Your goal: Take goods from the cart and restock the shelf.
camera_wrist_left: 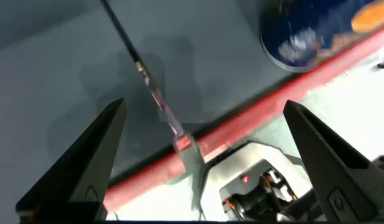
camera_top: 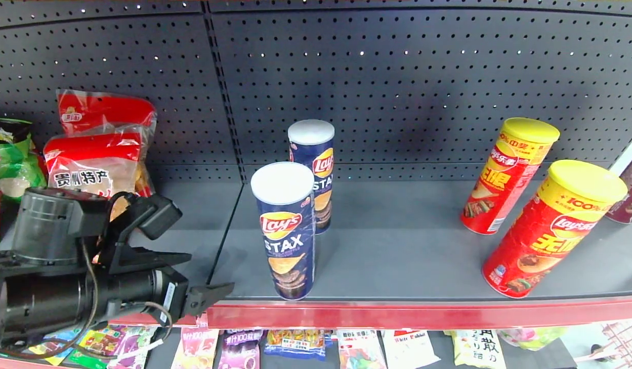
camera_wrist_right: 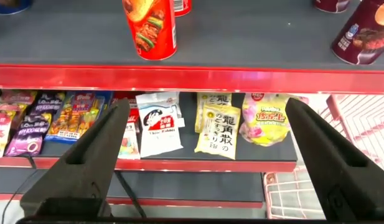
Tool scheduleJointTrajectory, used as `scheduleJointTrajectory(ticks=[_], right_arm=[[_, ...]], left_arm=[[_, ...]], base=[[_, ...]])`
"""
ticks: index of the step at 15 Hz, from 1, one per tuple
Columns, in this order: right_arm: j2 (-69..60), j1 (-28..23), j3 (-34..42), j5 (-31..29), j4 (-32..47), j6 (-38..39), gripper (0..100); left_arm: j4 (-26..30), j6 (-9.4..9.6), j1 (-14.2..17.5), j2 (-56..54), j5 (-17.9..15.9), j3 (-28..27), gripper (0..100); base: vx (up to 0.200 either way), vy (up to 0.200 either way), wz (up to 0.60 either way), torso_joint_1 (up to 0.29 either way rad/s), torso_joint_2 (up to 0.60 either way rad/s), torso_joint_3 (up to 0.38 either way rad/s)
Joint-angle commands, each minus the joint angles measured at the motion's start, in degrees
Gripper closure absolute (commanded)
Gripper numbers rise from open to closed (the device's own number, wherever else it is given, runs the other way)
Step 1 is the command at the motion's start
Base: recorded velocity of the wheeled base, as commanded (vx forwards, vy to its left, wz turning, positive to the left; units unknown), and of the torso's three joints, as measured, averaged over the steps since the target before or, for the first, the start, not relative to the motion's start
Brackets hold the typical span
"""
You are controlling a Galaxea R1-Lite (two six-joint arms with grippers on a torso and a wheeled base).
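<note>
A dark pegboard wall point(camera_top: 423, 77) backs a grey shelf point(camera_top: 398, 241) with a red front edge point(camera_top: 398, 313); on it two blue cans stand upright in a file, the front blue can point(camera_top: 285, 230) close to the edge and the back blue can point(camera_top: 313, 174) right behind it, labels outward, which is how a row gets faced for shoppers; well apart to the right two red cans point(camera_top: 508, 174) with yellow lids make a second file, and a dark can point(camera_top: 628, 189) stands at the far right; red bags point(camera_top: 98, 148) lean against the wall on the left, since soft packs will not stand alone. The left gripper point(camera_wrist_left: 204, 106) hangs at the shelf's front edge just left of the front blue can, spread wide with nothing between its fingers; the right gripper point(camera_wrist_right: 207, 102) sits lower, out in front of the shelf and facing a lower shelf of packets point(camera_wrist_right: 220, 127), likewise wide apart and empty. Pink wire to the right point(camera_wrist_right: 366, 118) looks like the cart, though its goods are hidden; with both grippers empty, a nudge of the front blue can with the left one to straighten the row seems to be the next step, and the bare stretch between the two files would take more cans.
</note>
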Motion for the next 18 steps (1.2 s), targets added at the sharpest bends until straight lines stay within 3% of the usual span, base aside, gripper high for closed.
scheduleJointTrajectory(ticks=[1, 6, 18], right_arm=[[0.0, 0.0, 0.5, 0.0, -0.1, 0.0, 0], [0.0, 0.0, 0.4, -0.1, -0.1, 0.0, 0], [0.0, 0.0, 0.6, 0.0, -0.1, 0.1, 0]], left_arm=[[-0.2, 0.13, -0.2, 4.8, 0.0, -3.3, 0], [-0.1, 0.13, -2.7, 9.6, 0.2, -8.4, 0], [-0.1, 0.04, -5.3, 13.3, 1.4, -11.9, 0]], base=[[0.0, 0.0, 0.0, 0.0, 0.0, 0.0], [0.0, 0.0, 0.0, 0.0, 0.0, 0.0], [0.0, 0.0, 0.0, 0.0, 0.0, 0.0]])
